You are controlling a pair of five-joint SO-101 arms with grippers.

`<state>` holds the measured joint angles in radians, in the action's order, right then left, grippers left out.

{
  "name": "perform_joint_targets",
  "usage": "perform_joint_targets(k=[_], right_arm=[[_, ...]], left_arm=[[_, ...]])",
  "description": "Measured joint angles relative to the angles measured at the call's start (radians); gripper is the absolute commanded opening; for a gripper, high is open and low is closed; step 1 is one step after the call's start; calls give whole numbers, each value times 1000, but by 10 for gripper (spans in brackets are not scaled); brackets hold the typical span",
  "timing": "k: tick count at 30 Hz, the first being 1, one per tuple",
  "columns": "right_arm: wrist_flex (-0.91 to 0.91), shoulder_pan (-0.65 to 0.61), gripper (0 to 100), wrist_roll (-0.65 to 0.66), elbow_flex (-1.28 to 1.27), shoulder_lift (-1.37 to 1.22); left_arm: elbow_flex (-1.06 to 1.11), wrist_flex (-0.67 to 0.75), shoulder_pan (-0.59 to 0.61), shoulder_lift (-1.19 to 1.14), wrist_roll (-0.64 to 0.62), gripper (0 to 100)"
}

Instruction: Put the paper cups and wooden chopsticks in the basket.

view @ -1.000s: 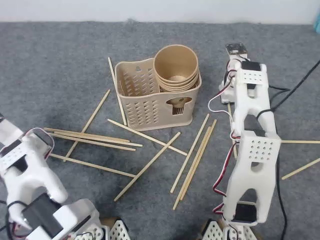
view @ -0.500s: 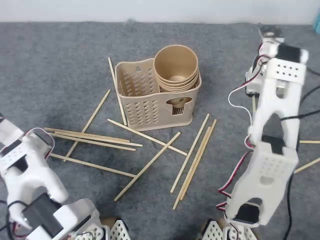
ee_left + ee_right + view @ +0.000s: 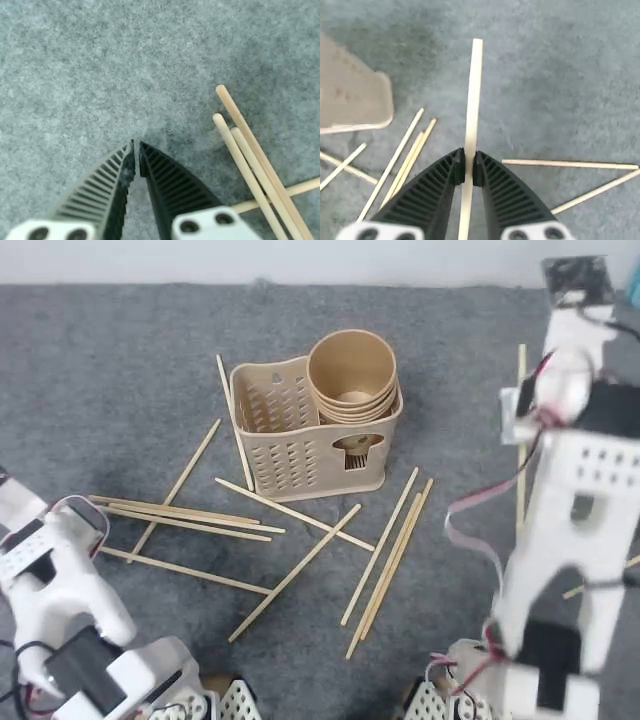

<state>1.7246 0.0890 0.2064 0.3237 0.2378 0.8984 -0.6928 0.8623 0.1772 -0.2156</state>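
A beige basket (image 3: 292, 445) stands mid-table with a stack of paper cups (image 3: 352, 375) in its right half. Several wooden chopsticks (image 3: 300, 515) lie scattered on the grey carpet around it. My right gripper (image 3: 467, 161) is shut on one chopstick (image 3: 473, 95), held off the carpet to the right of the basket; the same chopstick (image 3: 521, 430) stands nearly upright beside the raised right arm (image 3: 580, 440). My left gripper (image 3: 136, 150) is shut on nothing, low over the carpet at the front left, next to the ends of three chopsticks (image 3: 240, 145).
Two chopsticks (image 3: 570, 163) lie on the carpet under the right gripper, and three lie just right of the basket's front. The basket's corner (image 3: 355, 95) appears in the right wrist view. The left arm (image 3: 60, 590) sits at the front left corner.
The right arm has risen and swung right, away from the basket, lifting a chopstick off the carpet. The left arm has not moved.
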Motion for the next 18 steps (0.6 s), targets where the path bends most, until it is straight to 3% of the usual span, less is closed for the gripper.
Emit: perform_joint_targets(k=[9, 18], right_arm=[[-336, -87, 7, 0, -430, 427], [-663, -273, 7, 0, -704, 795]], left_arm=[[0, 0, 0, 0, 0, 13], [0, 0, 0, 0, 0, 13]])
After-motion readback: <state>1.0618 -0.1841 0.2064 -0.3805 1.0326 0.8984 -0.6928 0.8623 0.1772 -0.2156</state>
